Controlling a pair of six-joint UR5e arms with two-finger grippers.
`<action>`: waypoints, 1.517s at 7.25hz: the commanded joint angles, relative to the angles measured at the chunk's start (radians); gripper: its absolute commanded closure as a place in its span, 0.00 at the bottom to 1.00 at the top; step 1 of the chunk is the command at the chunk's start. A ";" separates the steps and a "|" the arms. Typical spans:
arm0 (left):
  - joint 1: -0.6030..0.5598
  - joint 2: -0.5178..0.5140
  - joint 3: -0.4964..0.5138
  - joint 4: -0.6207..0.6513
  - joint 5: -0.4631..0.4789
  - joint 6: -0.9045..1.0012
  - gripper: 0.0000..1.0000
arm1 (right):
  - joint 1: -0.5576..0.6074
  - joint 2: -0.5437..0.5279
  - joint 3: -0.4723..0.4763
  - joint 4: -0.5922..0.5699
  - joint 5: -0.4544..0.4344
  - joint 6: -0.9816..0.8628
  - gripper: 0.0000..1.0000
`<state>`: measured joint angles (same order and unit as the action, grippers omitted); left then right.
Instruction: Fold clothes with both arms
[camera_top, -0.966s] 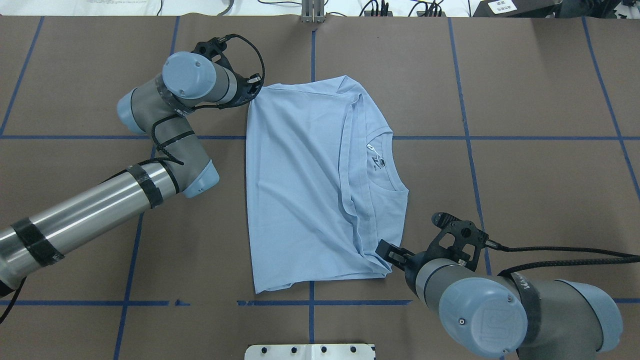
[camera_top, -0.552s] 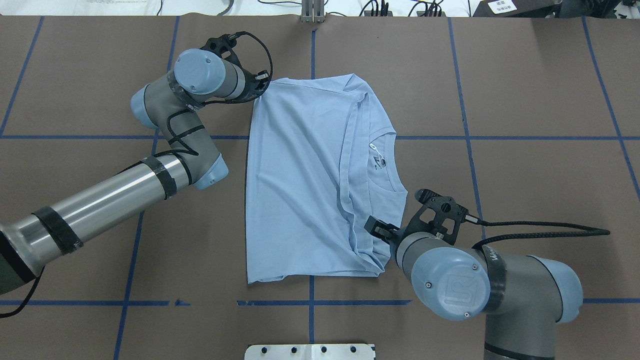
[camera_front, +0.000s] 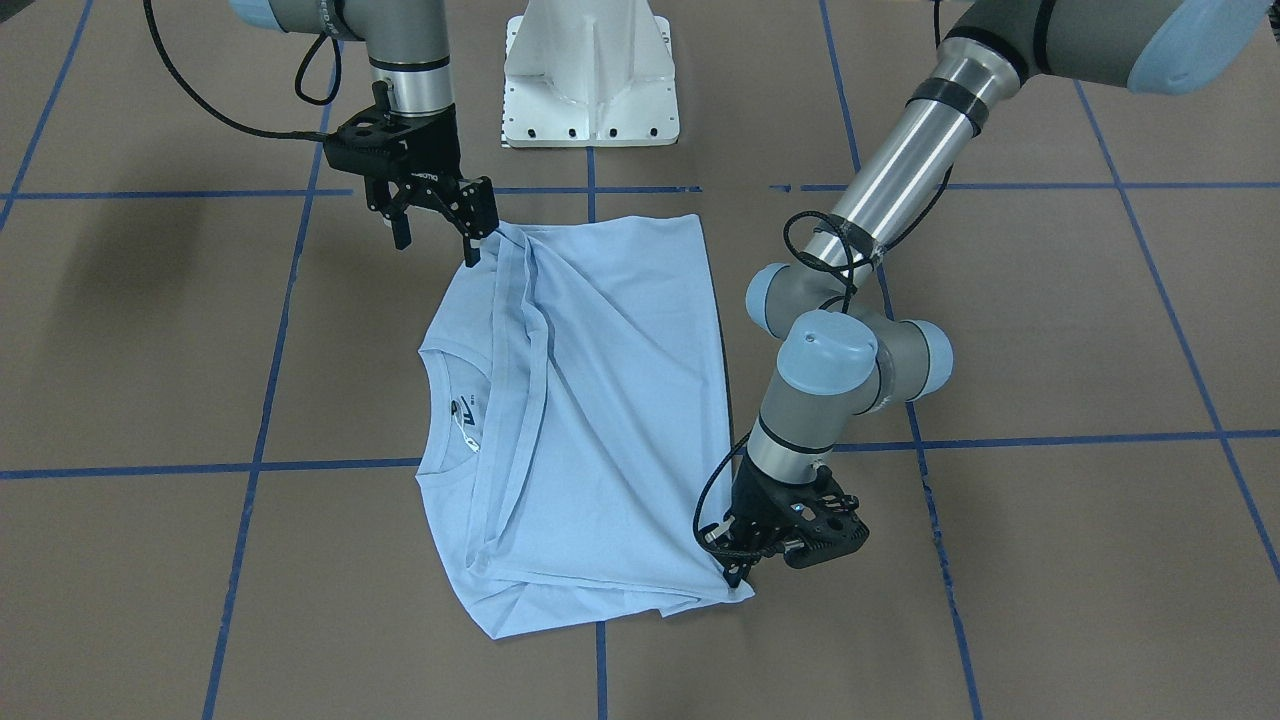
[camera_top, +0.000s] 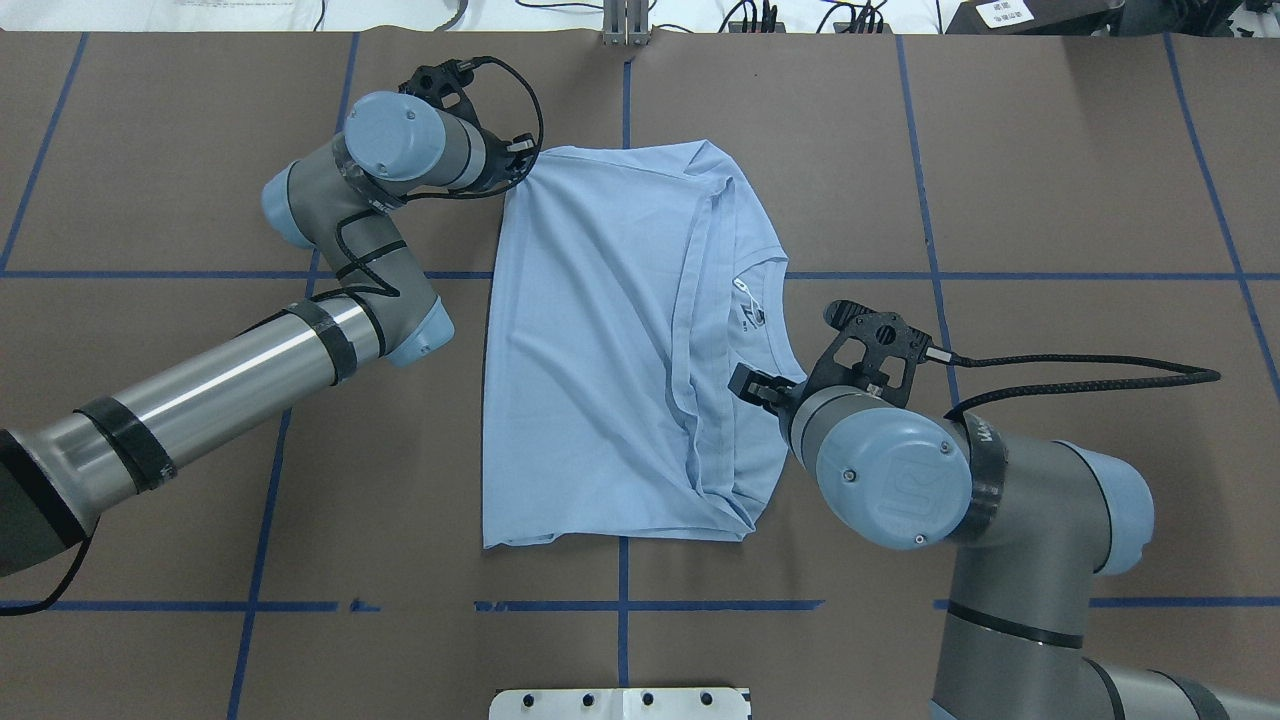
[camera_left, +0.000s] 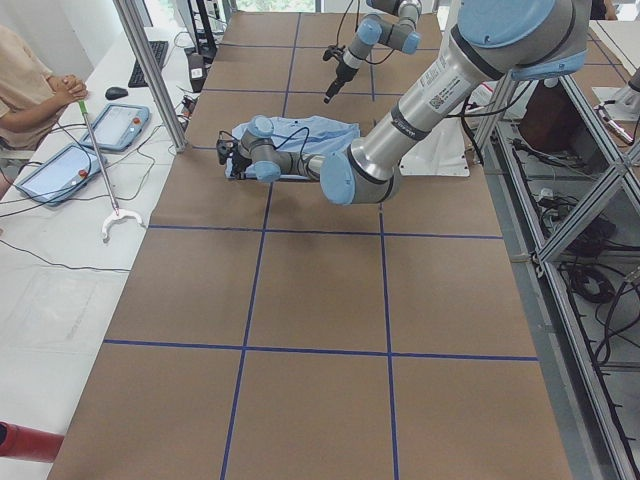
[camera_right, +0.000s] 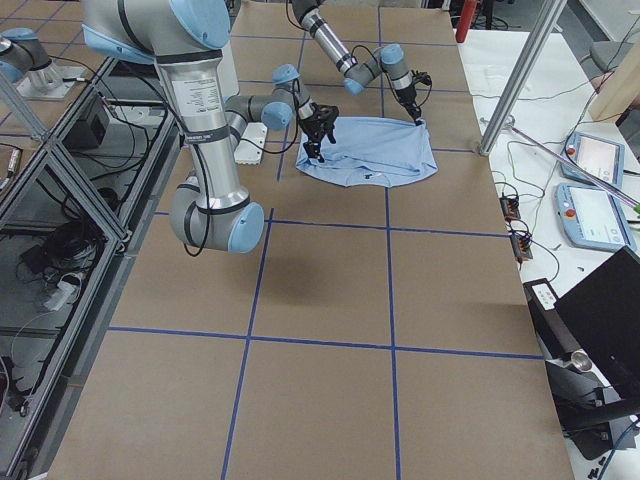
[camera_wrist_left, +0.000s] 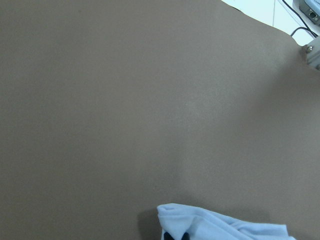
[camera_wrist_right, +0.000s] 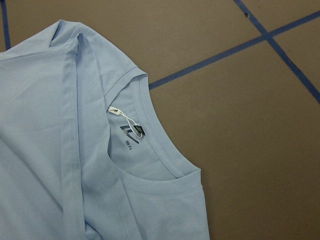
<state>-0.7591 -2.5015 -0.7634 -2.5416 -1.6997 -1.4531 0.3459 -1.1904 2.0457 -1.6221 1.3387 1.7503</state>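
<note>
T-shirt (camera_top: 600, 350), light blue, lies flat about midway between the two ends of the counter (camera_top: 1050, 150), in front of the white pedestal base (camera_front: 590, 70) and covering a crossing of the blue tape lines (camera_top: 1000, 275). It is folded over on itself: a top layer with a stitched edge runs from the far side to the robot side, just beside the round collar (camera_wrist_right: 150, 130). The collar faces the counter's right end (dark neck label (camera_wrist_right: 131, 132) and a small white tag (camera_wrist_right: 116, 111) show inside it). The left arm (camera_top: 200, 390) reaches in from the left end. The left tool (camera_front: 738, 578) sits low at the shirt's far corner on that side, pinched narrow on the cloth. The left wrist view shows a bunched bit of shirt over the dark fingertips (camera_wrist_left: 172, 236). The right arm (camera_top: 1000, 490) comes in from the robot-side edge. The right tool (camera_front: 436, 250) is raised above the shirt's robot-side corner near the collar, fingers spread wide with nothing between them. One finger looks level with that corner in the front view; cannot tell if it touches. The right wrist view looks down on the collar and the brown counter beside it. Wrinkles fan across the top layer from that robot-side corner.
</note>
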 joint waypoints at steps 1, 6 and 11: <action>-0.029 0.003 -0.054 0.006 -0.004 0.030 0.27 | 0.057 0.061 -0.082 0.001 0.002 -0.061 0.00; -0.034 0.318 -0.667 0.213 -0.018 -0.038 0.26 | 0.287 0.288 -0.616 0.368 0.190 -0.217 0.00; -0.029 0.332 -0.682 0.215 -0.008 -0.039 0.24 | 0.396 0.524 -1.057 0.582 0.296 -0.225 0.01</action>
<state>-0.7896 -2.1701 -1.4452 -2.3274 -1.7090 -1.4924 0.7225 -0.7279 1.0626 -1.0466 1.6158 1.5266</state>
